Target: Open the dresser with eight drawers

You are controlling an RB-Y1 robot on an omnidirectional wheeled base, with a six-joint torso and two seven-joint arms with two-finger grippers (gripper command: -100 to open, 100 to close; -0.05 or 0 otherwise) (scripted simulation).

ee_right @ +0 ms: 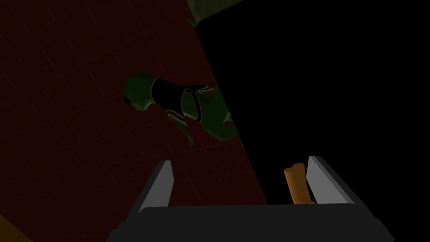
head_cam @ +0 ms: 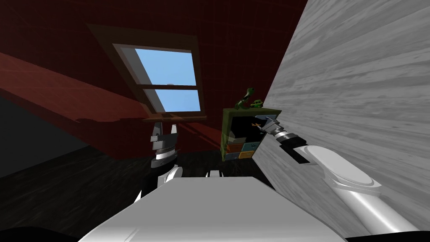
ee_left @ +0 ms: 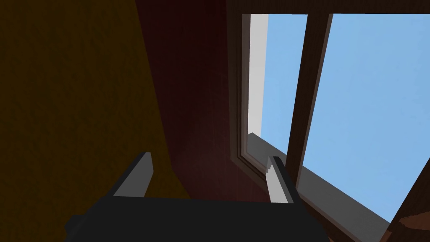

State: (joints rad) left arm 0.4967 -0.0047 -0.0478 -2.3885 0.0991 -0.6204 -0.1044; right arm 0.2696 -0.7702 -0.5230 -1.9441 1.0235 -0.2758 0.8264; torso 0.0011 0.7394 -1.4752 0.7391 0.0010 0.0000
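dresser [head_cam: 235,143], green-framed with coloured drawers low down, stands against the red wall [head_cam: 63,42] beside a grey plank wall [head_cam: 357,84] in the head view, with a green figurine [head_cam: 245,97] on top. right gripper [head_cam: 262,124] is at its dark upper front. the wrist view gives the detail (fingers spread, an orange handle [ee_right: 298,185] just inside one, not clamped). left gripper [head_cam: 166,126] is raised well aside, fingers apart.

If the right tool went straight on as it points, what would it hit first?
Likely the orange handle between the right tool's open fingers, then the dresser's black inside; depth is unclear.
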